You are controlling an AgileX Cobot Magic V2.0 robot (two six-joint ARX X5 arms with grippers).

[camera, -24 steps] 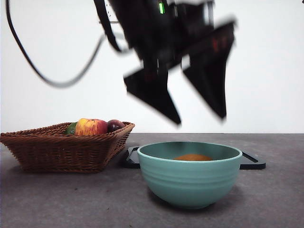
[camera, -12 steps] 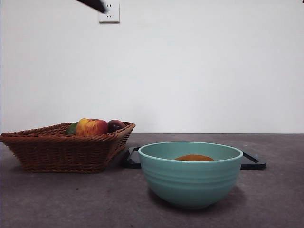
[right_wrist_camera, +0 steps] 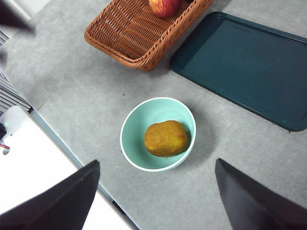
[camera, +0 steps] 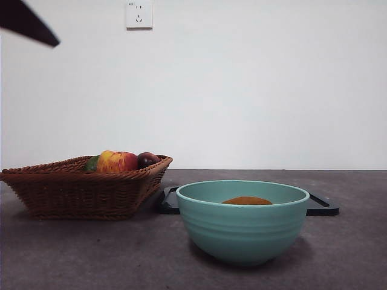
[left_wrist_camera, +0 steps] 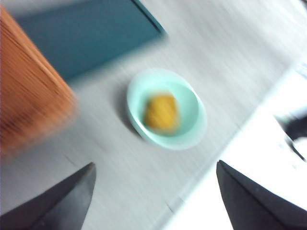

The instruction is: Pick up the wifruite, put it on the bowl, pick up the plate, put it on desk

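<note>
The brown kiwifruit (right_wrist_camera: 166,138) lies inside the teal bowl (right_wrist_camera: 132,127) on the dark grey desk (right_wrist_camera: 86,91). In the front view only its top (camera: 246,200) shows over the bowl's rim (camera: 242,184). The dark teal flat plate (right_wrist_camera: 244,62) lies behind the bowl, next to the basket, and shows in the front view (camera: 323,207). My left gripper (left_wrist_camera: 154,165) is open and empty, high up, to the left of the bowl (left_wrist_camera: 189,136); its view is blurred. My right gripper (right_wrist_camera: 157,162) is open and empty, high up, off to the side of the bowl.
A brown wicker basket (camera: 78,187) stands at the left with a red-yellow apple (camera: 116,162), a dark purple fruit (camera: 147,159) and something green. A black arm tip (camera: 27,24) shows at the top left corner. A white surface (right_wrist_camera: 38,158) borders the desk's edge.
The arm with open jaws that hung over the bowl one second ago has risen away to the upper left; only its black tip shows. The kiwifruit stays in the bowl.
</note>
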